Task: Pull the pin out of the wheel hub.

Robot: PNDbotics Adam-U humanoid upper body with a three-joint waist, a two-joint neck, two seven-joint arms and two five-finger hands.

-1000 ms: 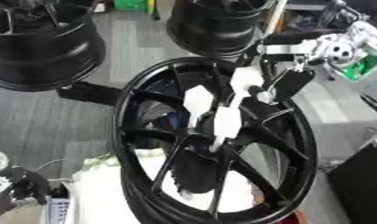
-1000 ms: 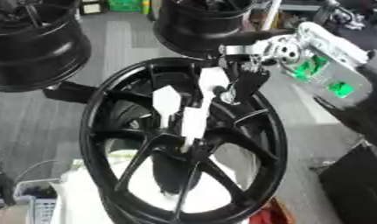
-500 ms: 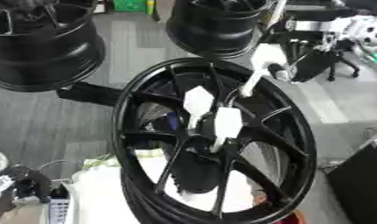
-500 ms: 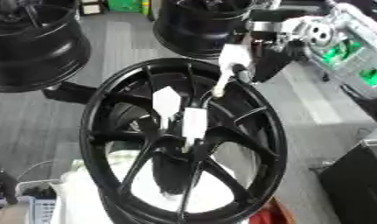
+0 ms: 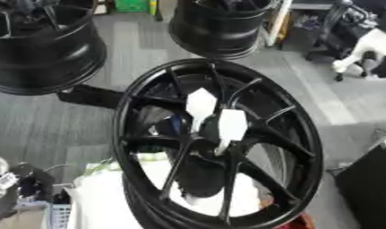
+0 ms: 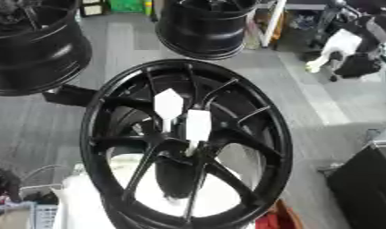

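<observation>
I am watching the wheel hub point(image 5: 307, 147) lie face up, somewhat tilted, in the middle of the left eye view. Its open face is tipped up toward the head camera, so the spokes and centre are easy to read from above. It seems to rest against a pale cloth or bag point(image 5: 94, 201) at its lower left, which I judge keeps it from shifting.

Two white pins point(image 5: 201, 105) sit side by side near the centre with their flat heads upward. Their stems run down toward the boss, just beside one another and seated among the spokes.

My right hand point(image 6: 366, 62) is up at the top right edge, well apart from the rim. Its fingers appear curled round a held pin point(image 6: 336, 47), a white piece shaped much like the two in the wheel. I take that for a pin drawn clear and held away so it cannot snag a spoke, though the hold is blurred and I say so with some doubt.

A dark shape low in the left corner is, I think, my left hand point(image 5: 25, 181), idle there and out of the way. How it is set I cannot tell.

Two spare black wheels point(image 5: 39, 49) are held up above the floor point(image 5: 141, 49) behind, well apart from the work.

With two pins seated, I judge the job only partly done.
</observation>
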